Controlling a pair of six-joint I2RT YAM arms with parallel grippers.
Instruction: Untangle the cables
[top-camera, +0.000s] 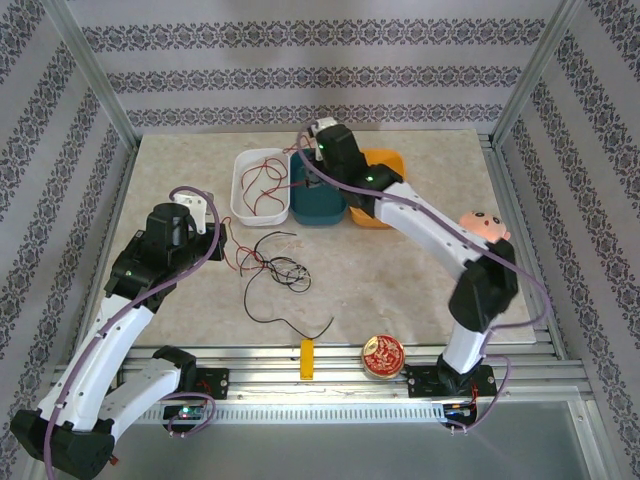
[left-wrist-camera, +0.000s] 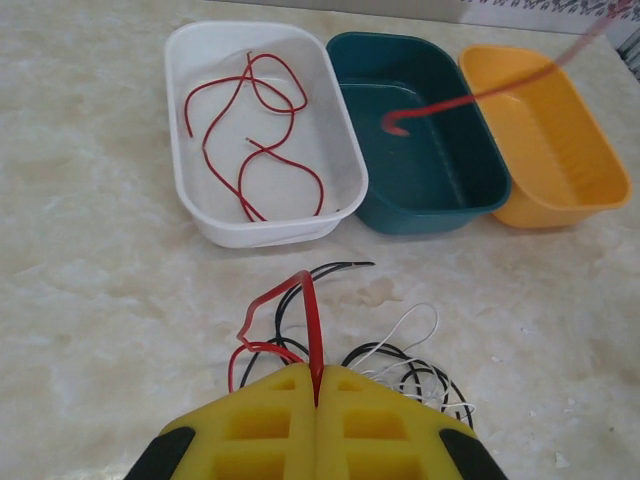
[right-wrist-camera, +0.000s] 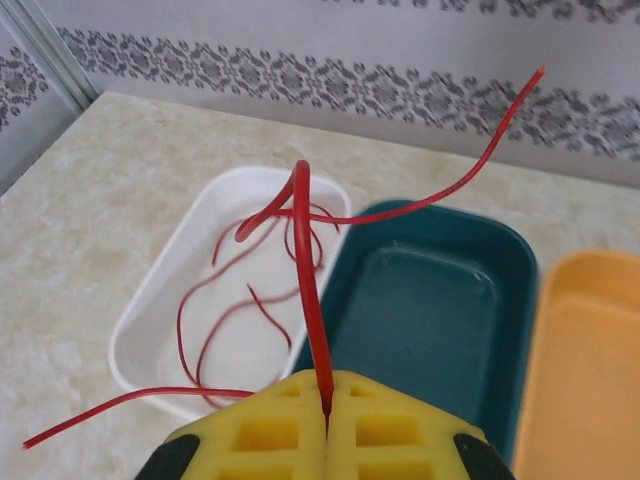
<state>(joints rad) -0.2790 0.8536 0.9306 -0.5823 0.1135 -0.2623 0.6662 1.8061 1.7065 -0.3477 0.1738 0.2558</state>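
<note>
A loose tangle of black and white cables lies mid-table, seen just past my left fingers as black and white loops. My left gripper is shut on a red cable that rises out of that tangle. Over the seam between the white bin and the teal bin my right gripper is shut on another red cable, whose ends hang free. Several red cables lie in the white bin.
Three bins stand in a row at the back: white, teal and orange. A yellow block and a round red tin sit at the near edge. Metal frame posts stand at the corners.
</note>
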